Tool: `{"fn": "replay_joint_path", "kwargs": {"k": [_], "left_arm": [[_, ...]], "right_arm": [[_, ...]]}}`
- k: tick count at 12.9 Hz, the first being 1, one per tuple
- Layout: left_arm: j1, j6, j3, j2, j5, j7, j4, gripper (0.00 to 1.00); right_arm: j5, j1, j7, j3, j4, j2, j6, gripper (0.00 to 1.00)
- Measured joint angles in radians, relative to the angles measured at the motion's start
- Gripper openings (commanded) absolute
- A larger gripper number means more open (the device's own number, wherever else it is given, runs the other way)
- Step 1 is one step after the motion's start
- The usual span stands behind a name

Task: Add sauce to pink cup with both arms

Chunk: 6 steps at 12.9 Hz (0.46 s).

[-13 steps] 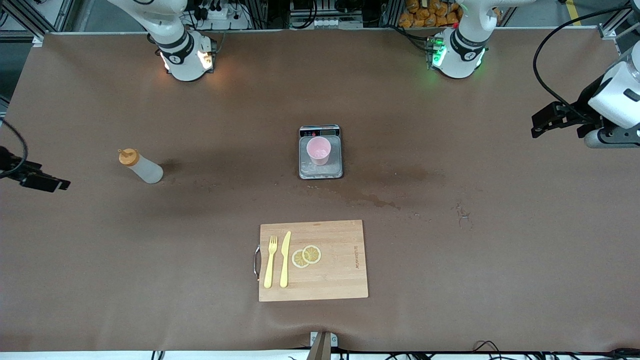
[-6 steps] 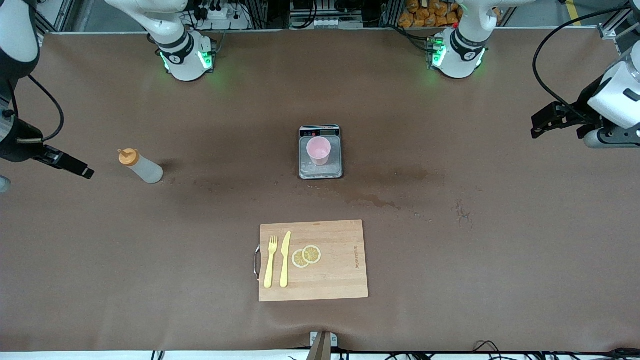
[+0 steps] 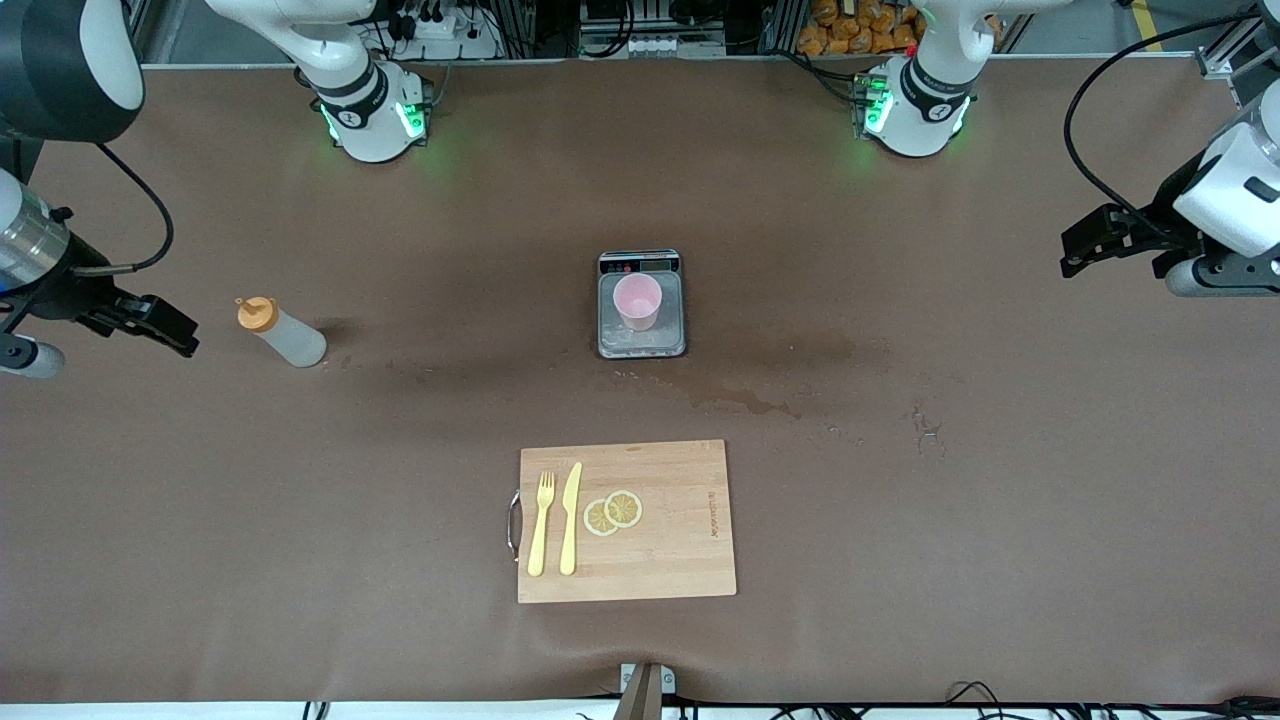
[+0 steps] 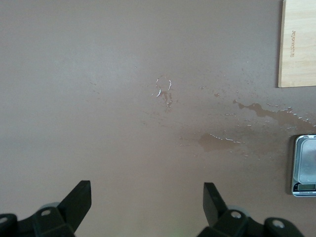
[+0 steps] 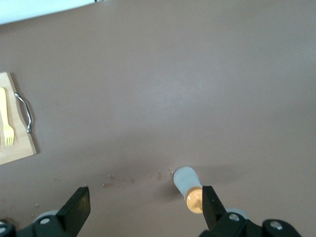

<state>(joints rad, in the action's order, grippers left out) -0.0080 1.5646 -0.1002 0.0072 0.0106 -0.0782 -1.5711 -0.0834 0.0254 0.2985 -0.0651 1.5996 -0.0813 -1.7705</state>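
Note:
The sauce bottle (image 3: 283, 333), translucent white with an orange cap, stands on the brown table toward the right arm's end. The right wrist view shows the bottle (image 5: 188, 188) from above, close to one fingertip. My right gripper (image 3: 165, 325) hangs open and empty over the table just beside the bottle, and its wrist view shows the right gripper (image 5: 145, 205) with jaws wide apart. The pink cup (image 3: 637, 301) stands on a small scale (image 3: 641, 345) mid-table. My left gripper (image 3: 1085, 245) waits open over the left arm's end, and the left gripper (image 4: 146, 197) holds nothing.
A wooden cutting board (image 3: 627, 520) lies nearer the front camera than the scale. On it are a yellow fork (image 3: 541, 520), a yellow knife (image 3: 570, 515) and lemon slices (image 3: 613, 512). Wet stains (image 3: 745, 400) mark the cloth between scale and board.
My right arm has swung in from the table's end, bringing its gripper closer to the sauce bottle. The left arm, bottle and cup have not moved.

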Motion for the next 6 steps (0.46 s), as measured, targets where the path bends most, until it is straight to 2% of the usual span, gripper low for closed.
{"fn": "replay_joint_path", "kwargs": {"k": [6], "left_arm": [[-0.001, 0.002, 0.000, 0.000, 0.000, 0.000, 0.008, 1.00]], "right_arm": [[0.021, 0.013, -0.027, 0.013, 0.009, 0.000, -0.016, 1.00]]}}
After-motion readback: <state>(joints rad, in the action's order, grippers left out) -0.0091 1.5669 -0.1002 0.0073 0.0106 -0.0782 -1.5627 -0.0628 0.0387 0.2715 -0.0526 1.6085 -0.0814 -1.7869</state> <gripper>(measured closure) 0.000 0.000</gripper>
